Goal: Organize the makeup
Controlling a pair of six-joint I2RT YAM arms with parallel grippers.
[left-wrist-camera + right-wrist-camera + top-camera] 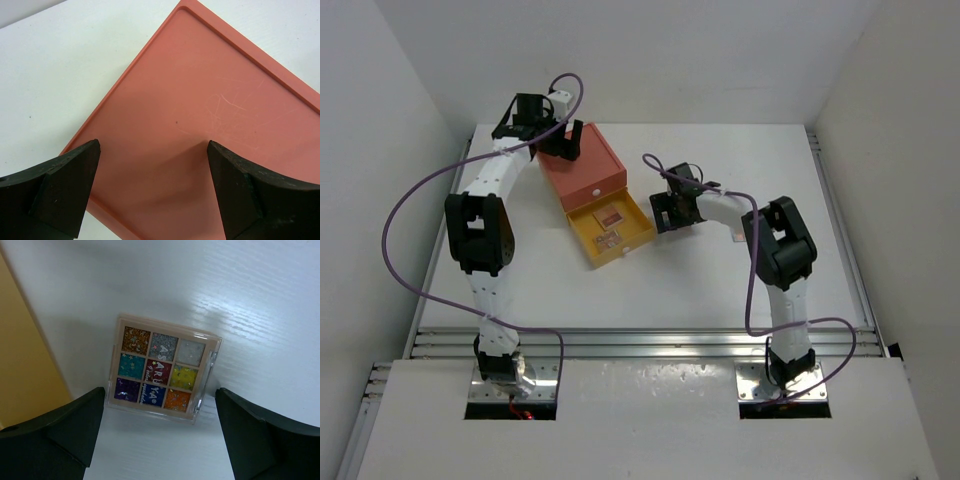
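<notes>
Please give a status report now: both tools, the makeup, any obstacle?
Left tool open, above orange-red box. Right tool open, over multicolour palette beside yellow drawer. Nothing in the way.

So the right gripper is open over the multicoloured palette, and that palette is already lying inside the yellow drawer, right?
Not quite. The right gripper is open over the multicoloured palette, but the palette lies on the white table beside the yellow drawer, not inside it. The right wrist view shows this.
</notes>
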